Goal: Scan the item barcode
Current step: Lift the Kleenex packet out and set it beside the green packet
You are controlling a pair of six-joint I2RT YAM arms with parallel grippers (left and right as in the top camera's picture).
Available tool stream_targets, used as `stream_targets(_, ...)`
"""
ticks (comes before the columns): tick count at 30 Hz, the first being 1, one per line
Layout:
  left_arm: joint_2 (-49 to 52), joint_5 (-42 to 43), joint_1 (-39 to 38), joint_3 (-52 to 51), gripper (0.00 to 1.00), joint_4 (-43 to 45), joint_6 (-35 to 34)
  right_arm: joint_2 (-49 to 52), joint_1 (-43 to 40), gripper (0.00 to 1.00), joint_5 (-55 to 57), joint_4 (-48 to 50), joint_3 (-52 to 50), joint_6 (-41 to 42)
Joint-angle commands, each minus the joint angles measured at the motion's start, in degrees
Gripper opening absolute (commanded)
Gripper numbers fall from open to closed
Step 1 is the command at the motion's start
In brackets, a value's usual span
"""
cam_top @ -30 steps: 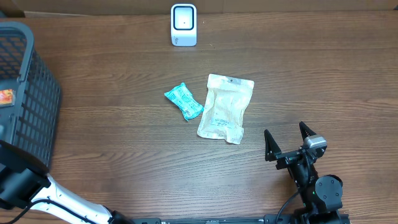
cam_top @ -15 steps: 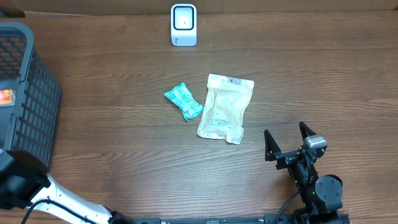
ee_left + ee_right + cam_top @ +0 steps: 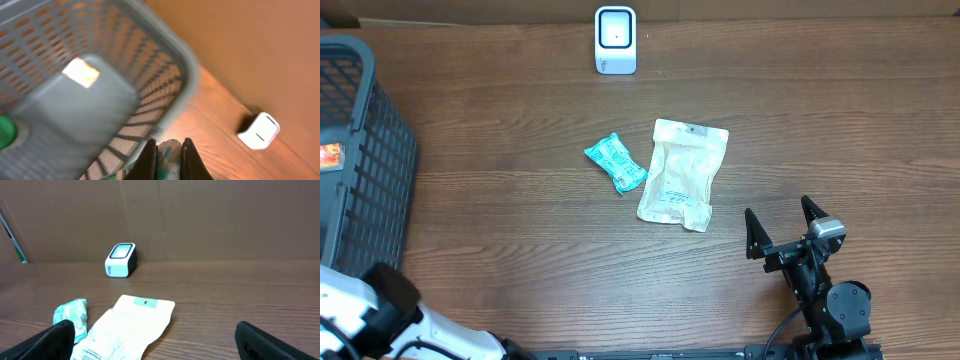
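The wooden table (image 3: 500, 230) carries a white scanner (image 3: 615, 40) at the middle of its far edge, with its window facing up. Near the centre of the surface lie two items, just beside each other. One is a small teal packet (image 3: 616, 163), set at an angle. The other is a larger cream pouch (image 3: 683, 172) to its right, lying flat with its printed side up and a hang hole at its far end. Neither is touched by an arm, and both lie well apart from the scanner.

A dark grey mesh basket (image 3: 380, 170) stands at the left edge of the table, and a small orange item (image 3: 330, 155) shows inside it.

The right gripper (image 3: 779, 212) sits near the front edge towards the right corner, its two fingers spread wide with nothing between them. It points at the pouch from a short way off.

The left arm (image 3: 380, 310) is at the front left corner beside the basket. In the wrist view, the left gripper (image 3: 168, 142) has its fingers drawn together, high above the basket's rim. A pale greenish patch shows between them, too blurred to tell what it is.
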Motion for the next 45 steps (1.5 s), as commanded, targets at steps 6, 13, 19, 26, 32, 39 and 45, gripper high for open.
stream_targets(6,-3.13,2.78,-16.94,-0.33,0.04,-0.22,2.25,-0.52,0.22,1.00,-0.07,0.42,-0.59,-0.07)
stream_targets(13,-3.10,-2.71,-33.33,-12.33,0.04,-0.22,2.69,-0.52,0.22,1.00,-0.07,0.42,-0.59,-0.07)
stream_targets(19,-2.78,-7.65,-45.29,-32.46,0.04,4.07,1.99,-0.52,0.22,1.00,-0.07,0.42,-0.59,-0.07)
stream_targets(26,-2.78,-8.79,-54.01,-54.71,0.04,20.06,-3.89,-0.52,0.22,1.00,-0.07,0.42,-0.59,-0.07)
stream_targets(32,-2.78,-13.40,-58.07,-69.24,0.04,31.52,-10.25,-0.52,0.22,1.00,-0.07,0.42,-0.59,-0.07)
stream_targets(39,-2.78,-13.38,-60.30,-81.20,0.04,44.37,-19.28,-0.52,0.22,1.00,-0.07,0.42,-0.59,-0.07)
stream_targets(45,-2.78,-12.50,-60.83,-86.49,0.86,49.16,-24.30,-0.52,0.22,1.00,-0.07,0.42,-0.59,-0.07)
